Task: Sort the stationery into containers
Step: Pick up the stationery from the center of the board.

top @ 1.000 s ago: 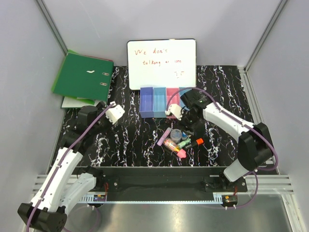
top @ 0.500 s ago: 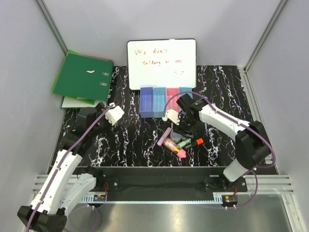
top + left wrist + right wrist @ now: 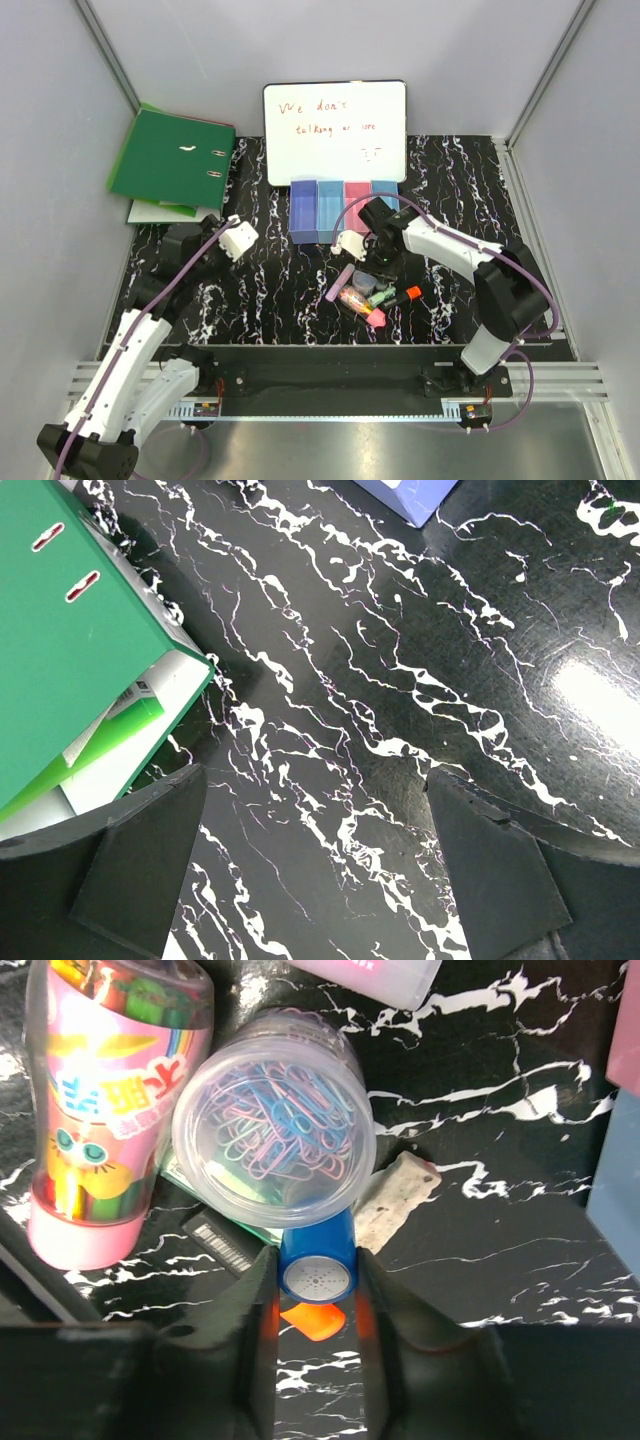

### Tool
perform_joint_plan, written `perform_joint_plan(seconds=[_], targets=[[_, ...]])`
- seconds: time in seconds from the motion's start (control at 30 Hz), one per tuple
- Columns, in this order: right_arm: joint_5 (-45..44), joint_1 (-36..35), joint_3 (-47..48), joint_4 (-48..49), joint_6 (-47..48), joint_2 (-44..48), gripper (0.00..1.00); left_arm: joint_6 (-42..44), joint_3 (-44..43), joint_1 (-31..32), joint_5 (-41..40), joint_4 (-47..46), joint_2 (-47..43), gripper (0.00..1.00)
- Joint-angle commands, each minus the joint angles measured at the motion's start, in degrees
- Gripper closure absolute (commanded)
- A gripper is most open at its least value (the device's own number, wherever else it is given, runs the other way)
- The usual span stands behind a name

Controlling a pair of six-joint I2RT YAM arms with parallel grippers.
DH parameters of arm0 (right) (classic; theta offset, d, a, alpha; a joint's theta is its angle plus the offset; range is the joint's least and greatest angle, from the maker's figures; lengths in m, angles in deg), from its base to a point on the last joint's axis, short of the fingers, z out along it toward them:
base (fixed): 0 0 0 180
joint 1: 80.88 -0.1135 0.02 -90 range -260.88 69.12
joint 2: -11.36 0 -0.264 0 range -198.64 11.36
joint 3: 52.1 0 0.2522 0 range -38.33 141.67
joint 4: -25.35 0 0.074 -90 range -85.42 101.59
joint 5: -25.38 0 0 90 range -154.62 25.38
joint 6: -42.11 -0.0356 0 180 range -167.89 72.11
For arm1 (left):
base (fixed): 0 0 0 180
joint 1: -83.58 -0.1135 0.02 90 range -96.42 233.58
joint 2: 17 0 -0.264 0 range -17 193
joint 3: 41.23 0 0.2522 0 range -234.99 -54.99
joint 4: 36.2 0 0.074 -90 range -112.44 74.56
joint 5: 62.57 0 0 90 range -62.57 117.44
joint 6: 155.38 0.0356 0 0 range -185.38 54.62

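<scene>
From above, the right tool [image 3: 368, 266] is down in the stationery [image 3: 372, 292], which lies in one heap on the table [image 3: 270, 290] under it and just to its near side. The containers [image 3: 340, 208] stand just beyond it, and no item shows in the bins that can be seen into. The left tool [image 3: 237, 237] hangs well off to the side of the heap.

The left wrist view shows that tool spread wide with nothing between its jaws. Bare table lies beneath it, and the green ring binder [image 3: 60, 630] is off to its left.

In the right wrist view, the fingers [image 3: 258, 1310] have narrowed onto the small blue-capped bottle [image 3: 317, 1265] and touch it on both sides. The bottle sits low among the heap. A clear tub of paper clips [image 3: 275, 1110] is directly ahead and a pink tube [image 3: 105, 1110] ahead-left.

I judge the sorting barely begun: this looks like a first pick, and everything else remains to be binned.
</scene>
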State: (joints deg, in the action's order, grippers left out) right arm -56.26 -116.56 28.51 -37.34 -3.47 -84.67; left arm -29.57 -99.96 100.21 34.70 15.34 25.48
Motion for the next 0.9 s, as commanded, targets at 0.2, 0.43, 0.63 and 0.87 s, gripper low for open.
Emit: perform_joint_plan(seconds=[0.2,0.43,0.63,0.87], targets=[[-3.78,-0.71,1.70,1.21,0.31,1.28,1.00,0.75,1.64,0.25,0.03,-1.57,-1.08,0.01],[-5.37,-0.79,5.04,-1.96,0.22,6.20,1.00,0.75,1.29,0.25,0.12,-1.48,-1.79,0.01],[-6.78,-0.71,9.78,-3.02,0.58,8.58,1.00,0.75,0.85,0.25,0.20,-1.48,-1.79,0.01],[-8.01,4.73,17.42,1.46,-3.37,2.62,1.00,-0.39,1.73,0.25,1.08,-1.48,-1.96,0.01]])
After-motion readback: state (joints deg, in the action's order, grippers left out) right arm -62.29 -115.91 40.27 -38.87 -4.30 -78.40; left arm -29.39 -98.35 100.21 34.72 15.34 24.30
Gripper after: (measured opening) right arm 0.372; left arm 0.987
